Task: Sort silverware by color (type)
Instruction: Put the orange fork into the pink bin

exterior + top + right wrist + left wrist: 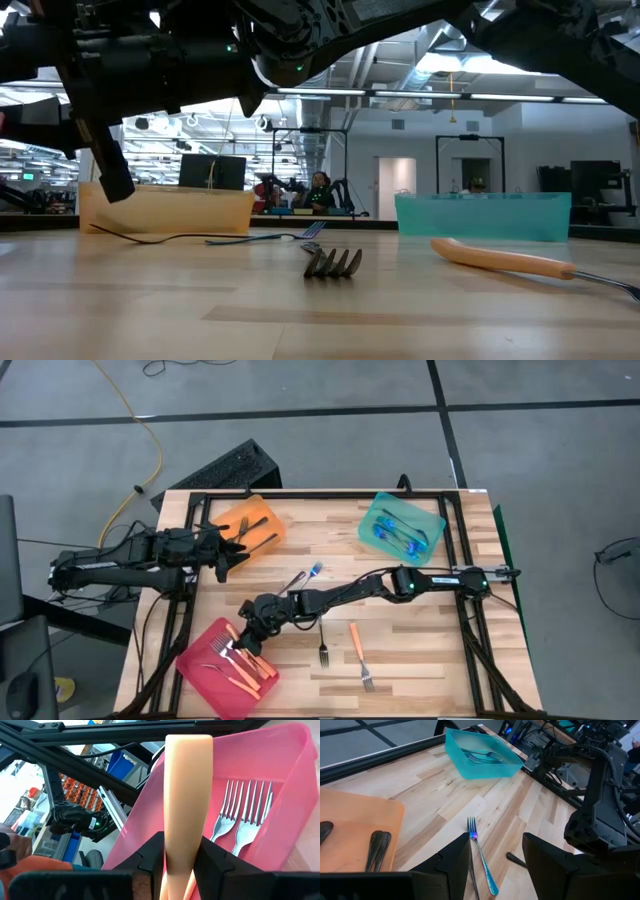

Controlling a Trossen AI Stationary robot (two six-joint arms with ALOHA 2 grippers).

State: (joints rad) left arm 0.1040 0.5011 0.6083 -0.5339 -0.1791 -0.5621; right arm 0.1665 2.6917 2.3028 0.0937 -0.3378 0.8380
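Over the pink tray: the right tool (252, 628) hung at the tray's inner rim, pinching an orange-handled fork (188, 795) between its fingers — handle seen upright in the right wrist view.
Grip state, right: fingers pressed on the handle; whether they had begun to slacken could not be told.
Drop target: pink tray (200, 678), directly under and just beyond the tool; forks with orange handles already lay in it, tines side by side.
Long axis: the held handle ran roughly along the tray's length, so a straight release looked sufficient.
Left tool (226, 557): spread and empty, parked beside the orange tray (270, 520), which held dark-handled forks.
Remaining on the worktop (420, 650): a blue-handled fork (303, 577), a dark utensil beside it, a dark fork (324, 650) and another orange-handled fork (359, 653).
Nearer arm: the blue fork lay just ahead of the left tool — handle pointing towards it; the other two forks lay nearer the right arm.
Teal tray (432, 525): at the far right corner, holding blue-handled forks.
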